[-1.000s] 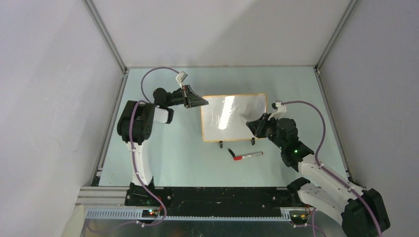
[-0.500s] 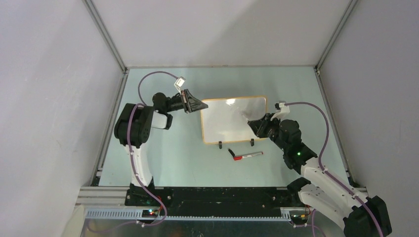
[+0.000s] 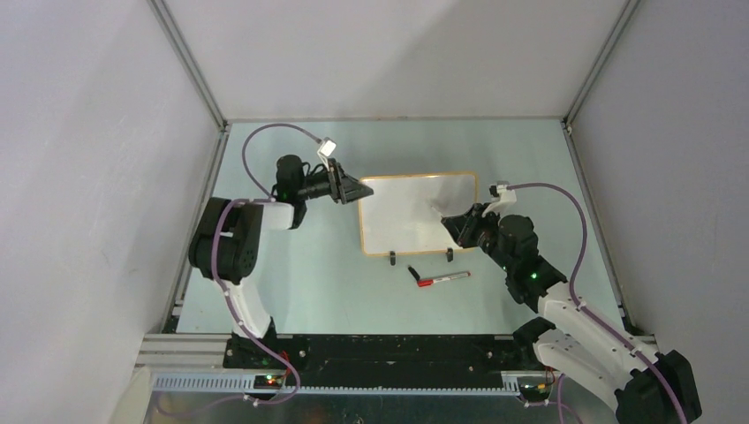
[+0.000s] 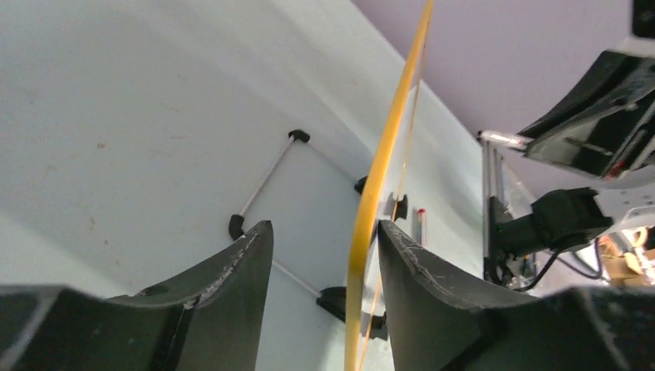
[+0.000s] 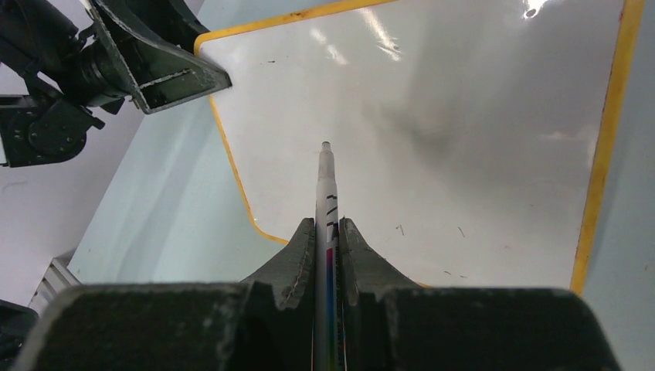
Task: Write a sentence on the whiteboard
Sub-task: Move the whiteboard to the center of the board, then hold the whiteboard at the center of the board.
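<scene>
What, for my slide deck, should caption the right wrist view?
Right gripper shut on a marker aimed at the whiteboard.

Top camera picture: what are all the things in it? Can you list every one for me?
whiteboard: one, white with an orange frame, nothing written on it, middle of the table
table: one, pale green, under everything
loose marker: one, red and white, lying in front of the whiteboard
held marker: one, white, tip pointing at the whiteboard
arms: two, black and white, bases at the near edge
left fingers: one pair, black, open either side of the whiteboard's far-left corner
right fingers: one pair, black, shut on the held marker
</scene>
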You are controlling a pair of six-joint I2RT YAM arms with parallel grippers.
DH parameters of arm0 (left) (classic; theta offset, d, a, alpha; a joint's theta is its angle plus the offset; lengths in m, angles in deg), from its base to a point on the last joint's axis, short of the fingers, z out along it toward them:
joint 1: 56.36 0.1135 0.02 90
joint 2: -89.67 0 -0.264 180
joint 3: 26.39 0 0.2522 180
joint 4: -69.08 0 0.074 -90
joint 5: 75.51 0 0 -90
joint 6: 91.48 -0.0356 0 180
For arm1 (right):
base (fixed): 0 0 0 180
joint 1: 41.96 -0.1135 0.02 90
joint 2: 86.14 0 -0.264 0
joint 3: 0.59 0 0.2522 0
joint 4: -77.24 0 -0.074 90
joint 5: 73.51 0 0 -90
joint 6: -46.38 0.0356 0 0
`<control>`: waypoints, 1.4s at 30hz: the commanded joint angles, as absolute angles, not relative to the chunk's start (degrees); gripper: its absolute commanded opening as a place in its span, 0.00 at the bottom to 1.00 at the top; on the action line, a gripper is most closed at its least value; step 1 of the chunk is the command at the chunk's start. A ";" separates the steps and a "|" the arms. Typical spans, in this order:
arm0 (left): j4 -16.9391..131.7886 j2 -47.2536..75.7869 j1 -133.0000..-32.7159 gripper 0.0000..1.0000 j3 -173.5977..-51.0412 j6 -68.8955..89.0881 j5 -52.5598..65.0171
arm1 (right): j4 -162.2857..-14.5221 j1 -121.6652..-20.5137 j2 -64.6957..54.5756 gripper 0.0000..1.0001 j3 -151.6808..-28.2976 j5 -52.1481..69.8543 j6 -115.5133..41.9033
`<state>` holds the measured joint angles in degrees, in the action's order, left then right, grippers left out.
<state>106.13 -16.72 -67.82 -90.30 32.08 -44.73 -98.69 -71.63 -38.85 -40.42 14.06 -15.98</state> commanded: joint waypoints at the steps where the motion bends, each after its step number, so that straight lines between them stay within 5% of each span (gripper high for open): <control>1: 88.96 -11.77 -69.38 0.61 -92.00 18.10 -38.85 | -100.71 -72.51 -40.77 0.00 -40.08 13.32 -17.73; 5: 85.27 -9.32 -69.43 0.85 -91.51 16.49 -35.88 | -101.26 -73.50 -41.82 0.00 -39.85 12.80 -18.33; 9: 82.17 -5.71 -69.38 0.98 -90.48 15.52 -32.85 | -101.14 -73.98 -42.25 0.00 -39.84 13.31 -18.55; 25: 70.85 15.26 -69.89 0.99 -83.93 14.25 -19.82 | -101.78 -75.27 -41.49 0.00 -39.84 14.30 -19.10; 36: 57.14 28.84 -71.72 1.00 -82.08 21.08 4.03 | -101.92 -75.76 -40.82 0.00 -39.84 15.37 -19.41; 42: 40.02 31.91 -71.84 0.99 -91.50 25.17 18.66 | -102.13 -75.80 -40.20 0.00 -39.84 15.35 -19.15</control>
